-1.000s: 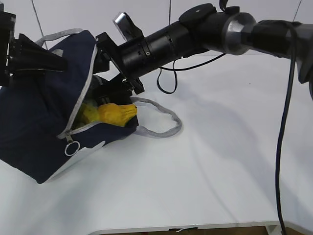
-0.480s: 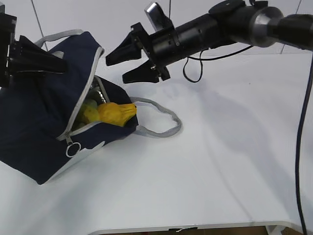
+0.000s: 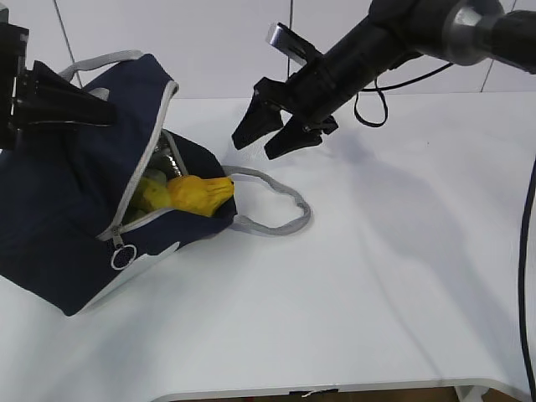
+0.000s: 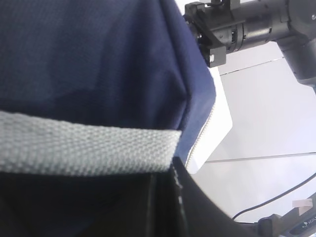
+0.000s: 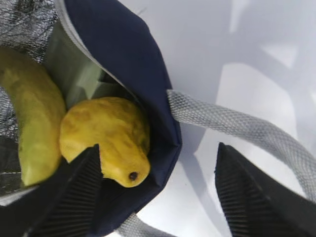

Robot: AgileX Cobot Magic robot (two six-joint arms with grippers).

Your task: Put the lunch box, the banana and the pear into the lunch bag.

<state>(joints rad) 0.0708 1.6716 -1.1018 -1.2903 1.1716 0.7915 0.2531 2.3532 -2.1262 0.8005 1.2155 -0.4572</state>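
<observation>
Inside left-held bag [image 3: 67, 218], pear [image 3: 199, 194]: firm, smooth, best gripped mid-body; right end effector [image 3: 276, 134] wide, empty.

I work in what looks like a robot lab or test cell: a plain white bench [image 3: 377, 276] under me, pale panelled walls [image 3: 226, 42] with thin seams behind, and black cables [image 3: 526, 251] trailing from my two arms.
</observation>
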